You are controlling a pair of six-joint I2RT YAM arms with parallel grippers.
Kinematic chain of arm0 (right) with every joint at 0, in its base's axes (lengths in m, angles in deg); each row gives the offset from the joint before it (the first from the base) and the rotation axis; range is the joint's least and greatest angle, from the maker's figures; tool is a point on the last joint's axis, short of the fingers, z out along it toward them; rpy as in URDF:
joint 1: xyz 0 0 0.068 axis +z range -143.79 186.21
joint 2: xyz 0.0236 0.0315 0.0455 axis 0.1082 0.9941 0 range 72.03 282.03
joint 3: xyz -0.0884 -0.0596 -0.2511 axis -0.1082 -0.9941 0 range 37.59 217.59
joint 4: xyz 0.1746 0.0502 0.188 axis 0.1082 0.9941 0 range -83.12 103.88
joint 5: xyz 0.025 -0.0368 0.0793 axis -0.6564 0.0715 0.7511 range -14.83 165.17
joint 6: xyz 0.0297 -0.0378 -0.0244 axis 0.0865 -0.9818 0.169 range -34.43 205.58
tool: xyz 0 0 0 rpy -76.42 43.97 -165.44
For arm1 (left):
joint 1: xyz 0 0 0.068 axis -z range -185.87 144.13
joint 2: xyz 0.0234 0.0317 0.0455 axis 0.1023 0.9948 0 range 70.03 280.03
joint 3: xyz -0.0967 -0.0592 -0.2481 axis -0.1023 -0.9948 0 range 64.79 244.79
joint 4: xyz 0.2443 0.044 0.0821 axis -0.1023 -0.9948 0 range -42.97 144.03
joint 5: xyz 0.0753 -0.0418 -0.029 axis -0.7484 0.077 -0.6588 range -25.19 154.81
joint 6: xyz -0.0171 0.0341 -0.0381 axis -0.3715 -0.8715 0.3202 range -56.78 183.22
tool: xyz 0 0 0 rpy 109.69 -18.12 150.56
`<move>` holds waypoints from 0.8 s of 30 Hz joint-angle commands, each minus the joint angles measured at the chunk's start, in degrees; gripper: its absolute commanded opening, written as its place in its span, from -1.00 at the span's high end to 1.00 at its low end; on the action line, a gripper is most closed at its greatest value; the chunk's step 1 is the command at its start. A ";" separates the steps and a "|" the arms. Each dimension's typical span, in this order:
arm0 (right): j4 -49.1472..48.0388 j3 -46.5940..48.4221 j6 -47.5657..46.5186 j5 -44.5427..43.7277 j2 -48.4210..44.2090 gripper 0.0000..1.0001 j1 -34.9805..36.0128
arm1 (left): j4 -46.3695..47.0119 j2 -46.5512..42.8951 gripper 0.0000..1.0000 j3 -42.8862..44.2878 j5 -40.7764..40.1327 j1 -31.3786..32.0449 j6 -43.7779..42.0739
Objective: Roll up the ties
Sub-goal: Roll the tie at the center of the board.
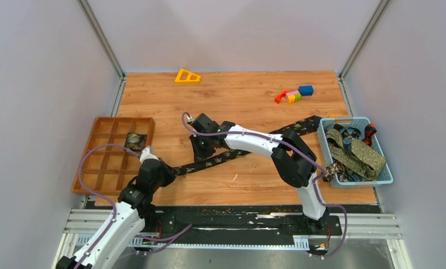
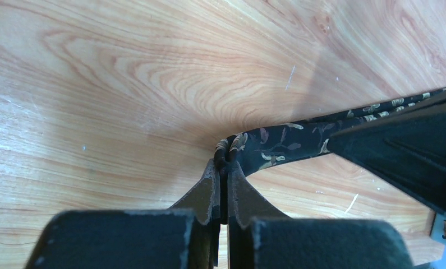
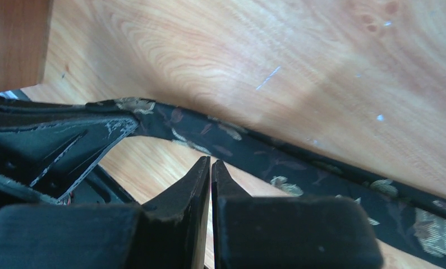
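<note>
A black tie (image 1: pixel 248 147) with pale speckles lies stretched diagonally across the wooden table, from near the left gripper up to the blue basket. My left gripper (image 1: pixel 170 170) is shut on the tie's narrow end; in the left wrist view the gripper (image 2: pixel 227 154) pinches that end and the tie (image 2: pixel 276 147) runs off to the right. My right gripper (image 1: pixel 200 152) is shut and empty. In the right wrist view the gripper's tips (image 3: pixel 210 163) sit low beside the near edge of the tie (image 3: pixel 288 171).
A blue basket (image 1: pixel 325 147) at the right holds several more ties, one olive-tan (image 1: pixel 359 156). A brown compartment tray (image 1: pixel 122 119) at the left holds a rolled tie (image 1: pixel 134 138). A yellow triangle toy (image 1: pixel 187 76) and coloured blocks (image 1: pixel 294 94) lie at the back.
</note>
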 commanded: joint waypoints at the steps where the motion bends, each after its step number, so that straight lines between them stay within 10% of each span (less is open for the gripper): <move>1: -4.03 -1.60 0.58 -0.15 -2.77 0.88 1.95 | -1.64 -3.14 1.00 -1.62 -2.65 -0.16 -0.20; 15: -6.34 -5.04 1.64 -1.41 -0.93 0.90 4.15 | -11.25 -17.92 -0.06 -2.56 -5.55 -0.14 2.65; 24: -7.47 -8.07 2.40 -2.03 -1.01 0.92 4.52 | -14.84 -17.02 -0.13 -0.82 -8.60 -0.15 6.73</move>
